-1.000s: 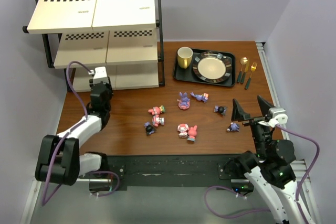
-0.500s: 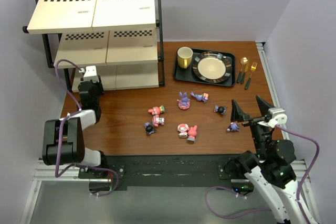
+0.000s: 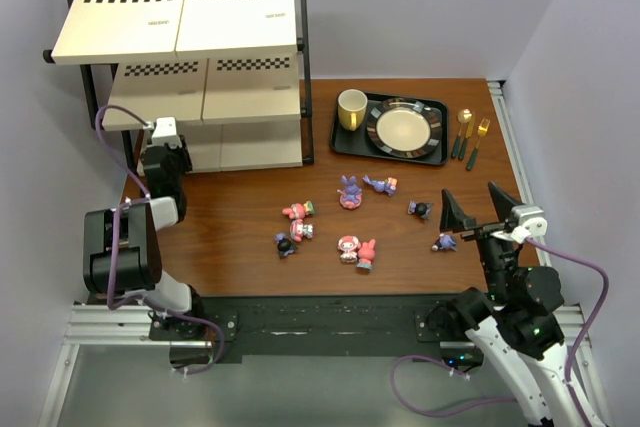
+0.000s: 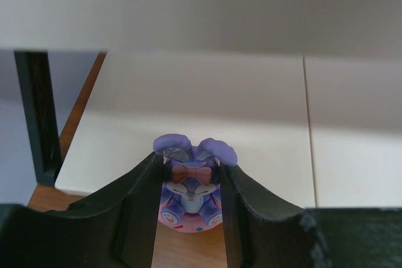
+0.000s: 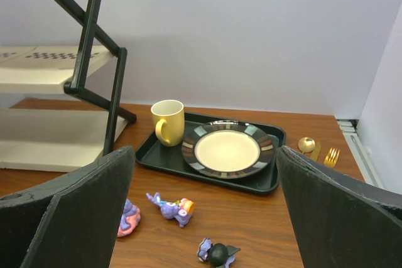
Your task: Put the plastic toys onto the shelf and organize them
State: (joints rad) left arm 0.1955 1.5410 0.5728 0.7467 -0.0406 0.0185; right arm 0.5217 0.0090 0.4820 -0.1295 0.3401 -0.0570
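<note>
The left gripper [image 4: 188, 169], clamped partway on a purple bunny [image 4: 190, 200], has edged closer to the shelf [image 3: 175, 17] at the far-left corner; release onto the lowest board [image 4: 201, 111] looks imminent. The other plastic toys [image 3: 350, 193] lie mid-table, and the right gripper [image 3: 475, 209] gapes empty by the right edge. The top view hides the bunny, and its base rests on nothing yet.

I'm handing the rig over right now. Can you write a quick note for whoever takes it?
Left gripper: shut on a purple bunny, held at the front edge of the shelf's lowest board, not yet set down.
Right gripper: open and empty, hovering over the table's right side.
Toys: nine lie loose on the table, between the shelf and the right arm.
Done: no toy shows on the shelf, though the lower tiers are partly hidden.
Left: set this bunny on the board, then bring over the other nine and line them up.
</note>
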